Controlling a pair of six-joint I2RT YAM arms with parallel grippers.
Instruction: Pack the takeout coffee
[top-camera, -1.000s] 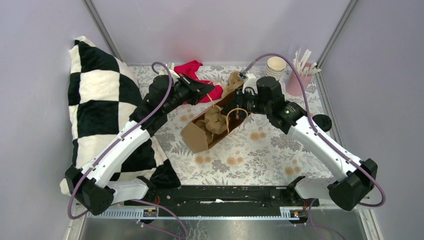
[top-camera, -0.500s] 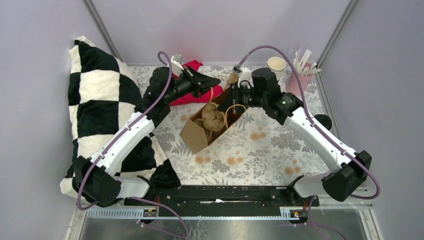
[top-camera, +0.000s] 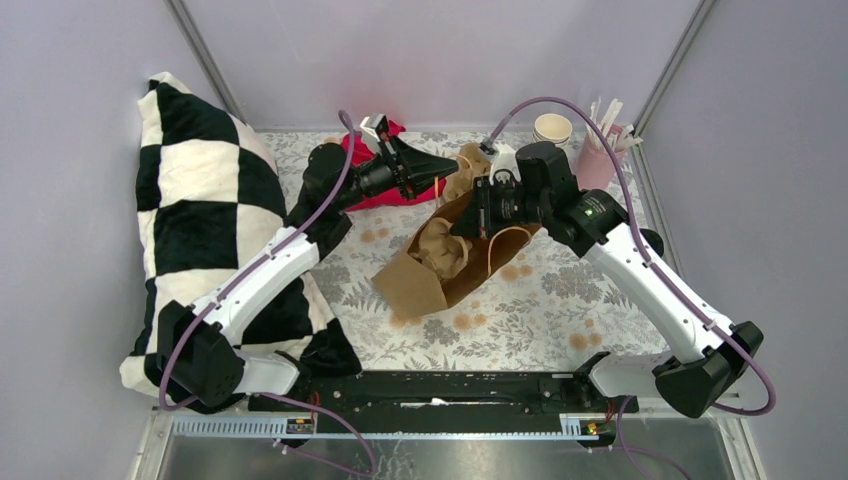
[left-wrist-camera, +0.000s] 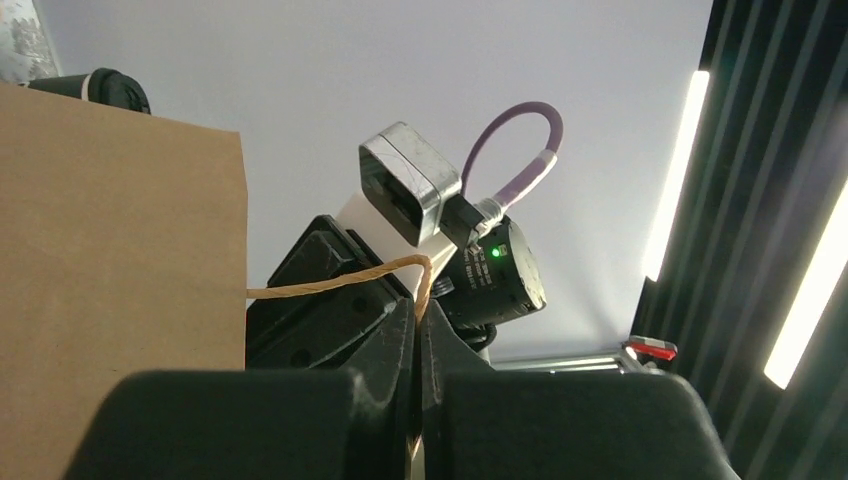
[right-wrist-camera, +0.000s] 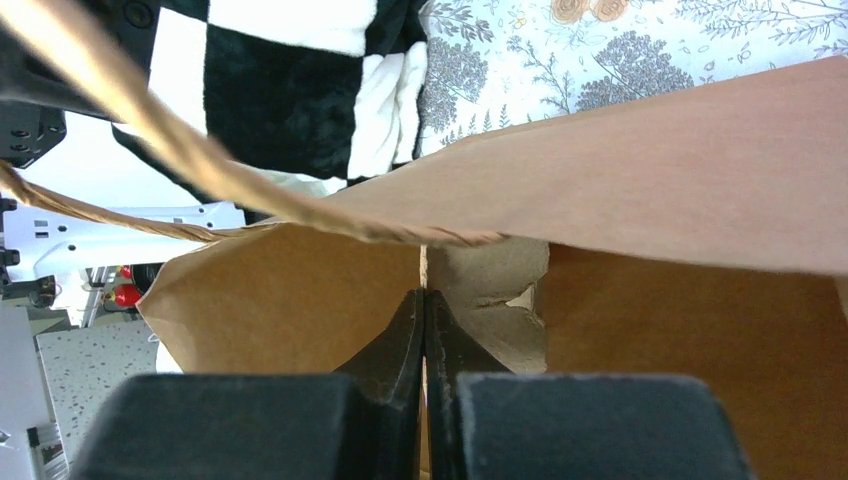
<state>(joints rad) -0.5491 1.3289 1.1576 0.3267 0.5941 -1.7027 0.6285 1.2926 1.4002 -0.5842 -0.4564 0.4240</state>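
A brown paper bag (top-camera: 420, 275) lies tilted mid-table, its mouth raised towards the back and crumpled paper (top-camera: 440, 245) inside. My left gripper (top-camera: 440, 165) (left-wrist-camera: 418, 310) is shut on the bag's twine handle (left-wrist-camera: 340, 280). My right gripper (top-camera: 468, 218) (right-wrist-camera: 425, 300) is shut on the bag's rim (right-wrist-camera: 470, 270), with the other handle (right-wrist-camera: 200, 160) crossing in front. The takeout coffee (top-camera: 650, 240) shows only as a round black lid, mostly hidden behind my right forearm.
A black-and-white checked pillow (top-camera: 190, 200) fills the left side. A red cloth (top-camera: 365, 195) lies under the left arm. A stack of lidless paper cups (top-camera: 553, 128) and a pink cup of white sticks (top-camera: 600, 160) stand at the back right.
Both grippers have risen and shifted right with the bag in their grip. The bag's mouth has lifted and the bag has slid rightwards and nearer.
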